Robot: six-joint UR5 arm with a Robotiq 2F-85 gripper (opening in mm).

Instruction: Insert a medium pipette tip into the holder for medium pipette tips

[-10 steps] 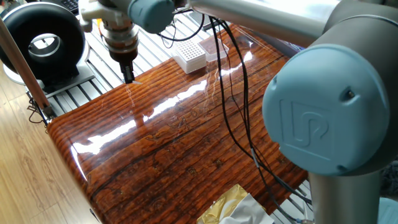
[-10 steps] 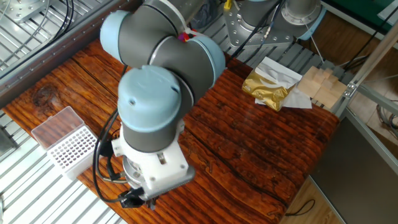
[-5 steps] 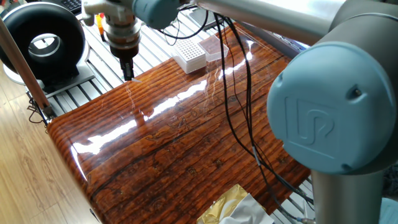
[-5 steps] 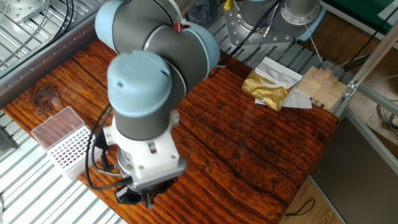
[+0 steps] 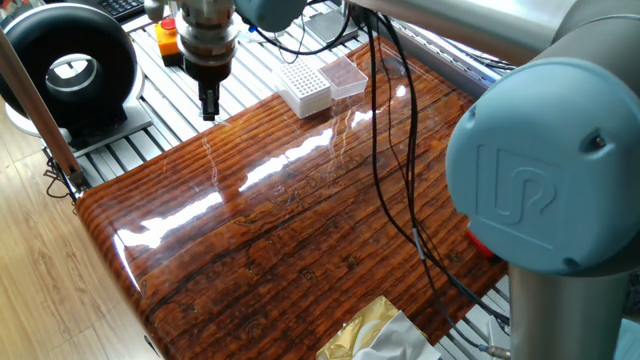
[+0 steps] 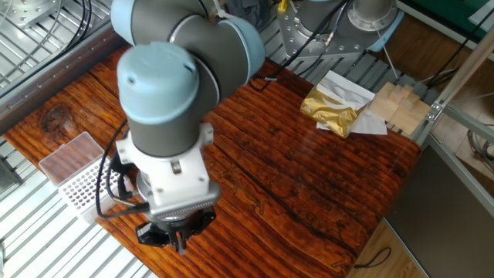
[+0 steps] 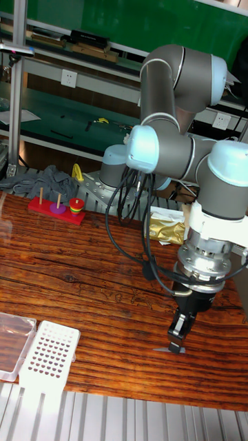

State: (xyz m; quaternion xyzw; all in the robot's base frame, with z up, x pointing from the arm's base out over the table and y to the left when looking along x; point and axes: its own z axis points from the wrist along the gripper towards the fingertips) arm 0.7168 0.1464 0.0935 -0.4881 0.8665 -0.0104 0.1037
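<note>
Fingers: your gripper (image 7: 178, 340) points straight down near the tabletop's edge; the fingers (image 5: 208, 103) look drawn close together, probably because the tip is so thin.
Tip: a slim pale sliver (image 7: 167, 349) shows at the fingertips in the tall view, lying roughly level; it is pinched between the fingers, not resting on the wood.
Holder: one white holed block (image 7: 45, 357), well apart from the gripper, sitting at the same tabletop (image 5: 300, 220) edge with its grid facing up, so a tip can go in from above.
Count: one arm, one holder, one tip seen.
Beside holder: one clear lid (image 5: 345, 76), touching it.
</note>
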